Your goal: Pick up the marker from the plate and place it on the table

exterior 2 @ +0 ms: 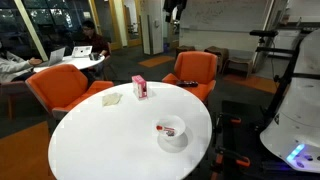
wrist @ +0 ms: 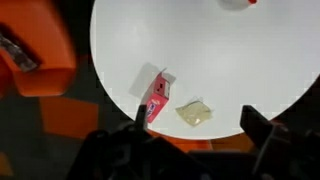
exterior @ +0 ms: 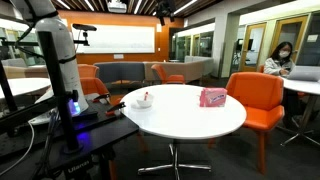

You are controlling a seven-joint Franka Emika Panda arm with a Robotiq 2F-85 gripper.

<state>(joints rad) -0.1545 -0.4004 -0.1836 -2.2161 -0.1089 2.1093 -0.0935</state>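
Observation:
The marker (exterior 2: 165,128) is a tiny red stick lying in the plate (exterior 2: 180,139), a small white dish on the round white table (exterior 2: 110,140). Both also show in an exterior view, marker (exterior: 146,96) and plate (exterior: 144,103), near the table's (exterior: 190,122) edge by the robot. In the wrist view the plate (wrist: 232,4) is cut off at the top edge. My gripper (wrist: 198,125) is open and empty, high above the table and far from the plate. It shows as a dark shape at the top of both exterior views (exterior 2: 175,9) (exterior: 163,9).
A pink rectangular box (wrist: 155,97) (exterior 2: 139,87) (exterior: 212,97) and a pale flat packet (wrist: 195,113) (exterior 2: 111,97) lie on the table's far side. Orange chairs (exterior 2: 192,70) (exterior: 252,95) ring the table. The robot's dark bench (exterior: 95,128) adjoins it. People sit at other tables.

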